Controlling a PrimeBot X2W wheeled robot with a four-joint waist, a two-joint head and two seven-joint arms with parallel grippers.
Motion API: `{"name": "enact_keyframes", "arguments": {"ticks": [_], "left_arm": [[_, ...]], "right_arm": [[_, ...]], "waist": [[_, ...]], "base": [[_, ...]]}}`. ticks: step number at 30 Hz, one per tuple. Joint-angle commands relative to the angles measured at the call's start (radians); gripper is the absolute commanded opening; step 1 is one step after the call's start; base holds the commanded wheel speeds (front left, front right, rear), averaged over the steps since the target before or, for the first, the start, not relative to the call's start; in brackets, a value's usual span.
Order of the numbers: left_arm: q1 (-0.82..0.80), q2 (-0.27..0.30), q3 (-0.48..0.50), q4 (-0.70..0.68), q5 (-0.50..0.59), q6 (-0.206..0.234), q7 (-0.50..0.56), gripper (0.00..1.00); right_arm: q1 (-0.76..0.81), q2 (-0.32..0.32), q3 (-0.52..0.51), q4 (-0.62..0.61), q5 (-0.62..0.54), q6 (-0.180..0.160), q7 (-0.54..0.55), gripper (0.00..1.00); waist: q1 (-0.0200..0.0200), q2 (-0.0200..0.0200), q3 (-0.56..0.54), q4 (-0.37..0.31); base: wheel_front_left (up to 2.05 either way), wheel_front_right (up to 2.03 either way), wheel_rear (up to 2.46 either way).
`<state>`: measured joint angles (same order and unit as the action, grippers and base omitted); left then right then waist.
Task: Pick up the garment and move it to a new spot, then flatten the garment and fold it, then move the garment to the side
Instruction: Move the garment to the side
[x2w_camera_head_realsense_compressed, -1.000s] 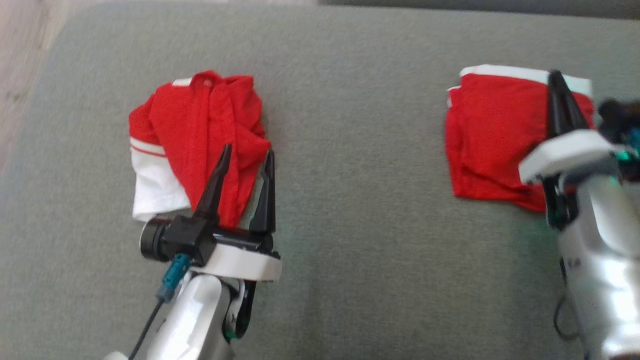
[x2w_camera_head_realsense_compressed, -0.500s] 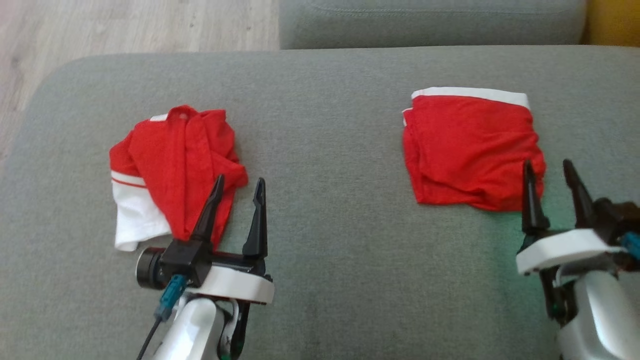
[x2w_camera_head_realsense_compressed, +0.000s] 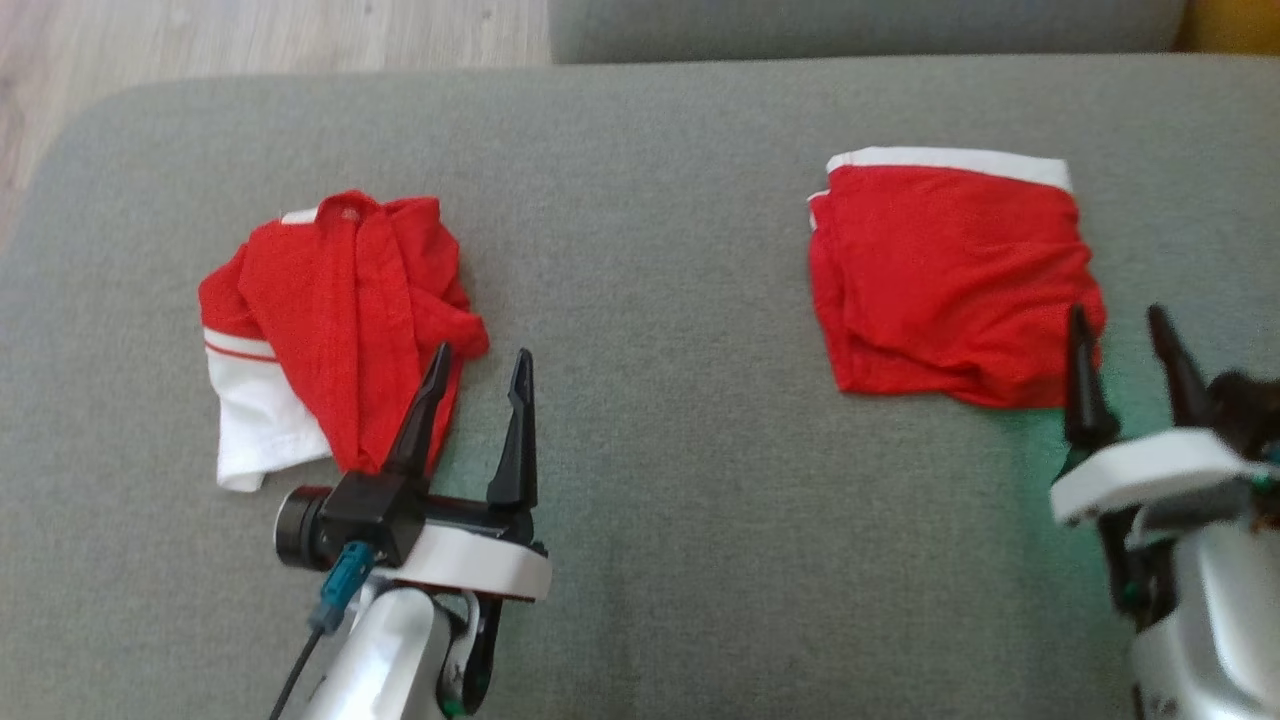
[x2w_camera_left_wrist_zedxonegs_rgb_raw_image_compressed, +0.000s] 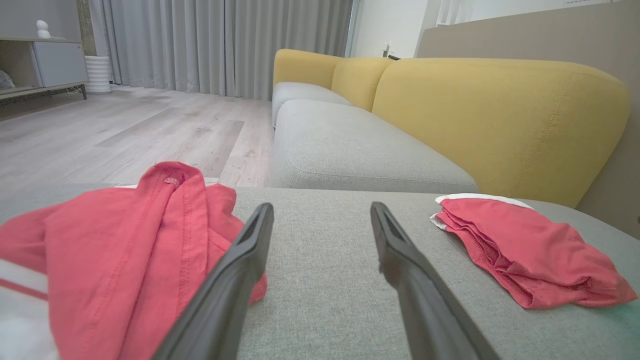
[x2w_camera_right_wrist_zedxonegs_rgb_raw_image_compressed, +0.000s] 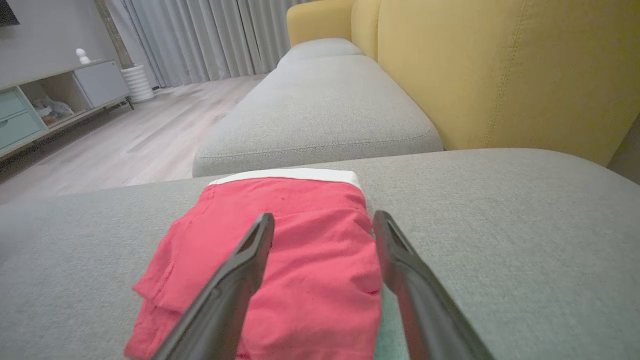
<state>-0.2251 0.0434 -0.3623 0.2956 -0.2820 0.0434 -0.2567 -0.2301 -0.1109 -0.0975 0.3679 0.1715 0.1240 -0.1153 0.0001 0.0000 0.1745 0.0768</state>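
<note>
A folded red garment (x2w_camera_head_realsense_compressed: 950, 280) with a white band along its far edge lies flat on the grey sofa cushion (x2w_camera_head_realsense_compressed: 660, 300), at the right. My right gripper (x2w_camera_head_realsense_compressed: 1117, 315) stands open just at its near right corner, holding nothing; the right wrist view has the folded garment (x2w_camera_right_wrist_zedxonegs_rgb_raw_image_compressed: 280, 200) lying under and beyond the spread fingers of this gripper (x2w_camera_right_wrist_zedxonegs_rgb_raw_image_compressed: 324, 216). A crumpled red and white garment (x2w_camera_head_realsense_compressed: 330, 300) lies at the left. My left gripper (x2w_camera_head_realsense_compressed: 481, 352) is open at its near right edge, empty. In the left wrist view this gripper (x2w_camera_left_wrist_zedxonegs_rgb_raw_image_compressed: 321, 207) points between the crumpled garment (x2w_camera_left_wrist_zedxonegs_rgb_raw_image_compressed: 125, 240) and the folded one (x2w_camera_left_wrist_zedxonegs_rgb_raw_image_compressed: 520, 245).
Wooden floor (x2w_camera_head_realsense_compressed: 250, 35) lies beyond the cushion's far left edge. A second grey seat cushion (x2w_camera_head_realsense_compressed: 860, 25) adjoins at the back. A yellow backrest (x2w_camera_left_wrist_zedxonegs_rgb_raw_image_compressed: 500, 115) rises on the right side. Bare cushion stretches between the two garments.
My right gripper was shut on the folded garment's far part; it has opened, let go and drawn back to the near right corner. The head camera has shifted. The left gripper stays put.
</note>
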Motion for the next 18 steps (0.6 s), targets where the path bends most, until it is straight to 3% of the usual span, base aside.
{"name": "enact_keyframes", "arguments": {"ticks": [1,10,18], "left_arm": [[-0.046,0.007,0.021,-0.028,-0.002,-0.001,-0.005,1.00],[-0.081,0.007,0.005,-0.022,-0.011,-0.005,-0.005,1.00],[-0.095,0.007,-0.013,-0.029,-0.023,0.004,-0.005,1.00]], "right_arm": [[-0.061,-0.021,0.011,-0.017,-0.006,0.007,0.007,1.00],[-0.241,-0.063,-0.083,0.188,-0.011,0.007,0.108,1.00],[-0.327,-0.098,-0.058,0.349,0.001,0.007,0.225,1.00]], "waist": [[-0.0001,0.0000,0.023,0.013],[-0.0001,0.0000,0.098,0.056],[-0.0001,0.0000,0.128,0.077]], "base": [[0.00,0.00,0.00],[0.00,0.00,0.00],[0.00,0.00,0.00]]}}
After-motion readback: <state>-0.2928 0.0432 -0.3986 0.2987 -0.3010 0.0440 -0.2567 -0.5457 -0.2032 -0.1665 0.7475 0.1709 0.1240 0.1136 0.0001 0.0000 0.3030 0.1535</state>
